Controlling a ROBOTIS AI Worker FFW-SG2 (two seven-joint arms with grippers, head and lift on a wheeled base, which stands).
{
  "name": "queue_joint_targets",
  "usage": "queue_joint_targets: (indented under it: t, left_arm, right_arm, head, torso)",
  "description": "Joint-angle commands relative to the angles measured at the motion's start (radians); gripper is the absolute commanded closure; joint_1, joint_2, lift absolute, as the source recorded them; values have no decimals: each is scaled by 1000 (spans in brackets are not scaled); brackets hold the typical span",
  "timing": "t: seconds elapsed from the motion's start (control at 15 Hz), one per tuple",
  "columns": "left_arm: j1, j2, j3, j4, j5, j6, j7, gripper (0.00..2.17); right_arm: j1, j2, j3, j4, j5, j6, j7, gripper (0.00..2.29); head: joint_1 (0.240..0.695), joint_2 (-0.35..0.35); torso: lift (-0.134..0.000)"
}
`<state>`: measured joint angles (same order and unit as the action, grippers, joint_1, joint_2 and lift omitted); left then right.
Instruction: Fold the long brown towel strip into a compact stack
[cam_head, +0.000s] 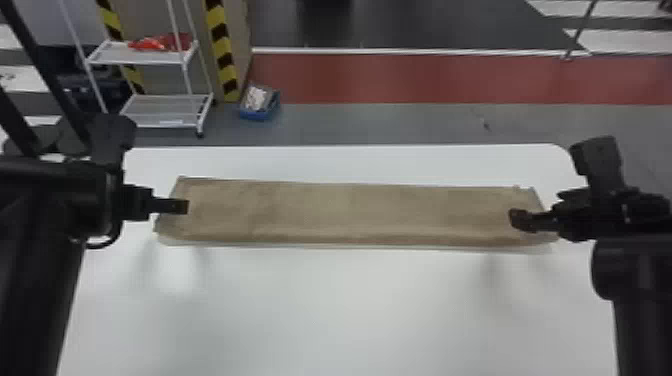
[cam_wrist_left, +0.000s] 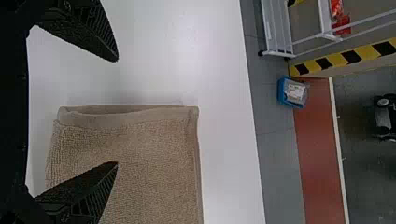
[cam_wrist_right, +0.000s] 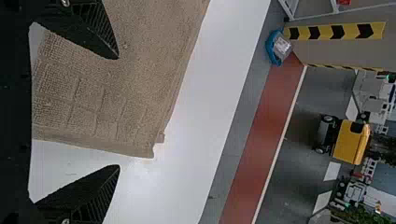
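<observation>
The brown towel strip (cam_head: 350, 212) is lying flat and lengthwise between the left gripper (cam_head: 182, 206) and the right gripper (cam_head: 521, 220), one end beneath each. At the end under the left gripper its edge is showing layers, one folded over another, and along the long side nearer the robot a paler layer is peeking out. The left gripper is holding its two fingers well apart with nothing between them: one is hovering over the towel strip, the other is hanging past its end. The right gripper is likewise keeping its fingers spread and empty, one of them over the cloth and the other beyond the end. Beneath both grippers the white table (cam_head: 325, 310) is carrying the towel strip and stretching from there back toward the robot. Farther from the robot than the left gripper, a white shelf rack (cam_head: 160, 110) is standing on the floor, a red item (cam_head: 152, 44) resting on its upper shelf. A blue bin (cam_head: 257, 116) is sitting on the floor beyond the table, between the two grippers from side to side, and a red floor band (cam_head: 425, 80) is running from near it toward the right gripper's side.
</observation>
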<state>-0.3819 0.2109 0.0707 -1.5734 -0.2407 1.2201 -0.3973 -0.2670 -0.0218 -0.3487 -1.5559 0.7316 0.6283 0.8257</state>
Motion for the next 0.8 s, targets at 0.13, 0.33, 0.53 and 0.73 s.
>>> queue_joint_targets:
  t: [0.13,0.33,0.53,0.73]
  left_arm:
    - [-3,-10,-6,0,-11,3,0,90]
    - [-6,-16,-8,-2,-14,28,0,90]
    - [-25,-21,-11,1,-16,22,0,90]
    - [-57,-21,-14,47,-14,-24,12,90]
  right_arm:
    - [20,-3,-19,-27,-34,0,0,33]
    - [28,-9,-21,-27,-38,0,1,33]
    - [40,-21,-29,-27,-55,-6,1,33]
    - [48,-27,-33,-27,-57,-6,3,33]
  head:
    - [695,-13]
    - [695,-20]
    - [695,-27]
    - [695,-36]
  torso:
    - [-123]
    - [-123]
    - [-123]
    - [-123]
